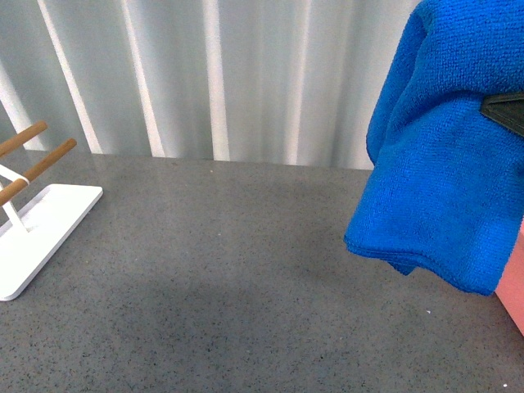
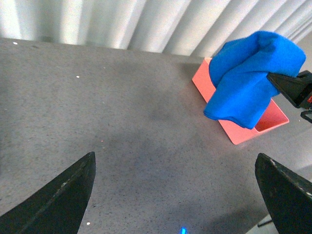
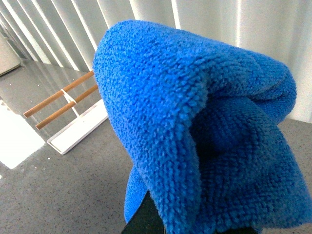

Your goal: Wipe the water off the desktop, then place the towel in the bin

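My right gripper (image 2: 274,81) looks pinched on the towel (image 2: 246,80), jaws buried in cloth. The towel hangs over the bin (image 2: 242,135) at the desktop's (image 1: 246,270) right side; my left gripper (image 2: 174,158) gapes wide, empty.

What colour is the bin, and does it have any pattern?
Salmon pink and plain, with no pattern. The bin shows best in the left wrist view.

Blue towel (image 3: 195,146) bunched up close, filling most of the view
Its folds hang above the speckled grey desktop (image 3: 58,195); a white rack (image 3: 80,129) with two wooden rods (image 3: 58,97) stands beyond it; pale pleated curtain (image 3: 219,19) behind.
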